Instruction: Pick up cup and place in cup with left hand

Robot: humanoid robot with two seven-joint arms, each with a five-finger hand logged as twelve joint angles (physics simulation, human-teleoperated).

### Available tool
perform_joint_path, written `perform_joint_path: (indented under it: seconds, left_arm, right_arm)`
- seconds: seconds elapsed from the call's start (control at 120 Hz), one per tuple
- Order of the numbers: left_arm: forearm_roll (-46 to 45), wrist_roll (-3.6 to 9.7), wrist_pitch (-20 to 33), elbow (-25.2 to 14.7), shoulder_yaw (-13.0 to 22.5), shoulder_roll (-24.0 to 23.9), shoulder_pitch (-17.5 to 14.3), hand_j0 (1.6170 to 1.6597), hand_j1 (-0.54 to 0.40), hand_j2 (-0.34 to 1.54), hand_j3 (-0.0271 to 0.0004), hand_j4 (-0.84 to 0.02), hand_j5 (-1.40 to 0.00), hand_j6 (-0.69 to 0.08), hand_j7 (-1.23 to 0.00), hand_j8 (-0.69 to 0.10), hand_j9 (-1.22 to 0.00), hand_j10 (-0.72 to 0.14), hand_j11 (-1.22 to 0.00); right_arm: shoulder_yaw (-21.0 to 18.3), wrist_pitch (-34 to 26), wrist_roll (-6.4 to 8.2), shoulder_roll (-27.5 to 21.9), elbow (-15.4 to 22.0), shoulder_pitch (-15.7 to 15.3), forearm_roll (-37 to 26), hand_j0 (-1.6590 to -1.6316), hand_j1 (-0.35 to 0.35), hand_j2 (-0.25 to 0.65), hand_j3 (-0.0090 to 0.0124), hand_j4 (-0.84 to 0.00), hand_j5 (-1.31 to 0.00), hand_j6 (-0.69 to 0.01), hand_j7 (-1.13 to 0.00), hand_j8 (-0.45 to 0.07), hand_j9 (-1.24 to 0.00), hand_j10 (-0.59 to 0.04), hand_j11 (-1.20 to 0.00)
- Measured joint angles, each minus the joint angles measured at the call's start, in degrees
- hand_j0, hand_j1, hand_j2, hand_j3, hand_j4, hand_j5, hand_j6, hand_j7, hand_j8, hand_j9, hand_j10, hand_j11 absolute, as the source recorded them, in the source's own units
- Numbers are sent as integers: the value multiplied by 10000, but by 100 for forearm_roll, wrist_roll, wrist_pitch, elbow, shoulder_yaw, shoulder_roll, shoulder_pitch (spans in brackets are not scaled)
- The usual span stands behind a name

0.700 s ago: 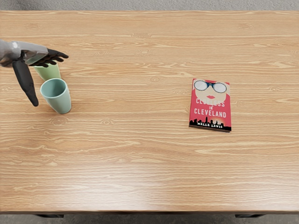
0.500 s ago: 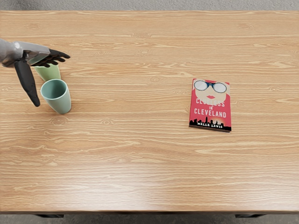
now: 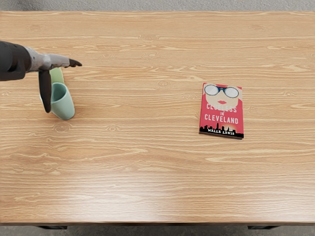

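Note:
My left hand (image 3: 61,84) reaches in from the picture's left edge, fingers extended to the right and thumb pointing down, so it is open and holds nothing. A blue-green cup (image 3: 64,105) stands upright on the table, its left rim partly covered by the thumb. Just behind it is a light green cup (image 3: 57,76), mostly hidden by the hand and the front cup. The hand hangs over the green cup. Whether it touches either cup, I cannot tell.
A red book (image 3: 221,110) lies flat on the right half of the wooden table (image 3: 147,162). The table's front edge runs along the bottom of the picture. The right arm does not show.
My left hand has moved to the right and turned, showing more of its forearm. Its thumb now overlaps the blue-green cup's left side. Both cups and the book stay where they were.

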Motion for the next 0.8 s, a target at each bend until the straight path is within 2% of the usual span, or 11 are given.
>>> perform_joint_path:
  seconds: [0.267, 0.533, 0.675, 0.8]
  left_arm:
    - [358, 0, 393, 22, 371, -109, 73, 16581, 3352, 35, 0, -164, -162, -178, -160, -173, -158, -157, -156]
    - [494, 0, 566, 50, 450, -148, 204, 16581, 2041, 260, 0, -1268, -1591, -1282, -1588, -1277, -1586, -1260, -1585]
    - [692, 0, 839, 79, 509, -258, 257, 16580, 1446, 362, 0, -1766, -2239, -1780, -2236, -1776, -2234, -1758, -2233]
    - [776, 0, 1167, 63, 720, -268, 258, 16580, 1116, 420, 0, -2043, -2598, -2057, -2595, -2052, -2593, -2035, -2592]
  right_arm:
    - [0, 0, 0, 0, -2, 0, 0, -16581, -3101, -65, 0, -326, -422, -326, -422, -325, -422, -325, -422]
    - [0, 0, 4, 0, -2, 0, 0, -16581, -3103, -65, 0, -325, -420, -325, -420, -324, -420, -323, -420]
    - [0, 0, 8, 0, -2, 0, 0, -16581, -3105, -64, 0, -322, -417, -323, -417, -322, -417, -321, -417]
    - [0, 0, 8, 0, -2, -3, 0, -16581, -3104, -65, 0, -323, -419, -324, -418, -323, -418, -322, -418]
